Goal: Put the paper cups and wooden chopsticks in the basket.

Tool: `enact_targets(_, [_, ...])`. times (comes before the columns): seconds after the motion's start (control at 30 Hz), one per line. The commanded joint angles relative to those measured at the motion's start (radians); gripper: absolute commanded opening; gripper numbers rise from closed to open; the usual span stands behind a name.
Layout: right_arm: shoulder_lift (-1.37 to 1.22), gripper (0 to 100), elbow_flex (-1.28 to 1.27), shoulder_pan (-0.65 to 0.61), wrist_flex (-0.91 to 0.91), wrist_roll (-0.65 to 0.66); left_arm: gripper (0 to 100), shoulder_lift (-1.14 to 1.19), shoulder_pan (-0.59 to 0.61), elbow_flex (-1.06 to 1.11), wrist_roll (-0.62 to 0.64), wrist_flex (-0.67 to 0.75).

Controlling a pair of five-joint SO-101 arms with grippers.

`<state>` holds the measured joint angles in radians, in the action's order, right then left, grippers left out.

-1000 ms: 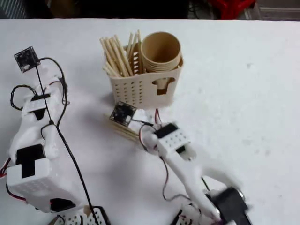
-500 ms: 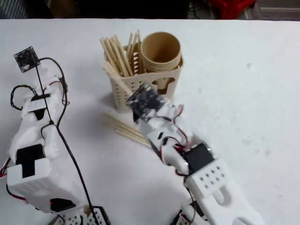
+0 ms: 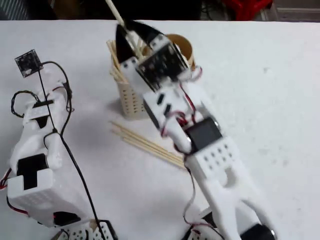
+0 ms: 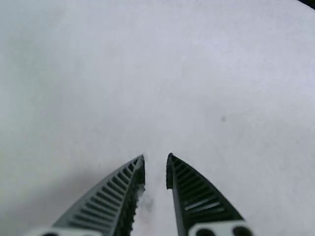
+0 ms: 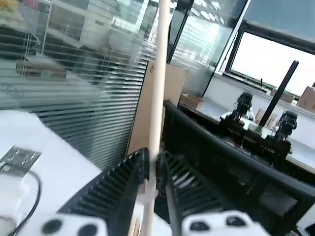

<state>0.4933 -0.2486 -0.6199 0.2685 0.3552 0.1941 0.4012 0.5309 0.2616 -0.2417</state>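
Observation:
My right gripper [image 3: 131, 31] hangs above the cream basket [image 3: 131, 97], shut on one wooden chopstick [image 3: 117, 15] that juts up toward the table's far edge. In the right wrist view the chopstick [image 5: 158, 93] stands clamped in the right gripper [image 5: 154, 164]. The basket holds several chopsticks [image 3: 115, 60] and stacked paper cups [image 3: 185, 47], mostly hidden behind the arm. Several loose chopsticks [image 3: 145, 144] lie on the table in front of the basket. My left gripper [image 4: 155, 172] is slightly open, empty, over bare white table.
The left arm [image 3: 37, 145] rests folded at the table's left side with its black cables. The right arm [image 3: 210, 165] stretches diagonally from the front right to the basket. White table surface [image 3: 265, 85] spreads to the right.
The right arm swung from the loose chopsticks on the table up over the basket, lifting one chopstick. The left arm has stayed still.

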Motion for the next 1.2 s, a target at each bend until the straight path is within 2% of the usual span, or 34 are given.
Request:
enact_targets(0.0, [-0.111, 1.8, 0.115, -0.007, -0.051, -0.011, 9, -0.010, -0.004, -0.040, -0.009, -0.005])
enact_targets(0.2, [-0.232, 1.8, 0.176, -0.002, -0.050, -0.012, 9, -0.010, -0.004, -0.040, -0.009, -0.003])
enact_targets(0.87, [-0.246, 1.9, 0.173, -0.004, -0.076, -0.012, 9, -0.012, -0.004, -0.040, -0.009, -0.005])
enact_targets(1.07, [-0.245, 14.2, 0.173, -0.007, -0.094, -0.012, 9, -0.012, -0.004, -0.040, -0.009, -0.005])
enact_targets(1.17, [-0.245, 12.0, 0.170, -0.005, -0.091, -0.011, 9, -0.010, -0.004, -0.040, -0.009, -0.005])
